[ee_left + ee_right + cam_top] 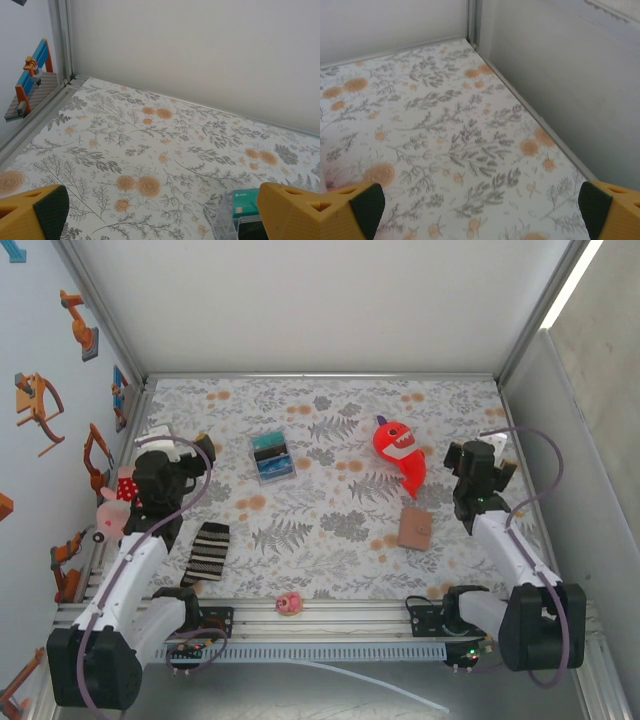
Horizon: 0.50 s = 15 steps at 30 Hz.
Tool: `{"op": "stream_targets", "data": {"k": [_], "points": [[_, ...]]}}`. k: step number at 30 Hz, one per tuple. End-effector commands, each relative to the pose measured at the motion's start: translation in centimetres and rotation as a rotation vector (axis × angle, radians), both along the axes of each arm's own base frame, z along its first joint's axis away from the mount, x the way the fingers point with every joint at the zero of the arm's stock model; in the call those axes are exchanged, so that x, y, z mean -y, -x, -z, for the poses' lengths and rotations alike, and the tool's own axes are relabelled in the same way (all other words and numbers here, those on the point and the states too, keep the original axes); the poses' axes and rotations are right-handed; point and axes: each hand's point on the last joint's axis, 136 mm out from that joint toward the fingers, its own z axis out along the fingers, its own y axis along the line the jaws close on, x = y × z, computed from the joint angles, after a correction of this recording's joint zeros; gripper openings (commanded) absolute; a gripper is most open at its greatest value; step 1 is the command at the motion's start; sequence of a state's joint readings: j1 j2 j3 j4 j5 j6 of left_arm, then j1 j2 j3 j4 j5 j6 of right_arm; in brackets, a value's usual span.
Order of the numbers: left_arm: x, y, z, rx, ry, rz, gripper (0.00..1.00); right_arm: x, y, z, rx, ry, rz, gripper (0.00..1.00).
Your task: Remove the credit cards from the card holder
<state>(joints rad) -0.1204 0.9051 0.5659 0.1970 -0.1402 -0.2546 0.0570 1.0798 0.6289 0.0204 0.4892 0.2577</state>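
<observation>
Floral-printed cloth covers the table (330, 540), with pale panels closing in three sides.

My left jaws stand wide apart with nothing between them. In the left wrist view, the frame cuts off my yellow fingers (30, 215) at the bottom corners, and just one dark green pad (52, 210) shows. Next to the right finger is a clear plastic case (235, 215) holding something teal. It is half hidden by that finger and clipped by the frame's lower edge. From above it reads as a teal, black and blue striped block (271, 456) out beyond my left jaws toward the table's middle.

My right jaws are just as wide and hold nothing. Both green pads (367, 205) peek in at the right wrist view's bottom corners, over bare cloth near the right wall. A faint pink smear at that view's left edge is too blurred to name.

The card holder (414, 528) lies flat and closed on the right half of the table, so its inside is hidden. It sits just nearer than the tail of a red shark plush (399, 452), left of my right arm.

A black-and-white striped sock (207, 552) lies beside my left arm. A pink pig toy (115, 502) is partly hidden behind that arm. A small pink object (289, 603) at the near edge is too small to identify.
</observation>
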Motion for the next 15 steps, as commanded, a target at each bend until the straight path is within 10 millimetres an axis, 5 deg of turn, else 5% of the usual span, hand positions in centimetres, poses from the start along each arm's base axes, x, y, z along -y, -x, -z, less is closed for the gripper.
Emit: {"op": "stream_targets", "data": {"k": [1,15], "points": [[0.5,0.6,-0.3,0.004,0.089,0.000,0.97,0.1,4.3,2.8,-0.204,-0.068,0.068,0.99],[1.4,2.1,0.2,-0.038,0.109,0.007,0.97,-4.1,11.0,6.3,-0.428,-0.342,-0.001,0.99]]}}
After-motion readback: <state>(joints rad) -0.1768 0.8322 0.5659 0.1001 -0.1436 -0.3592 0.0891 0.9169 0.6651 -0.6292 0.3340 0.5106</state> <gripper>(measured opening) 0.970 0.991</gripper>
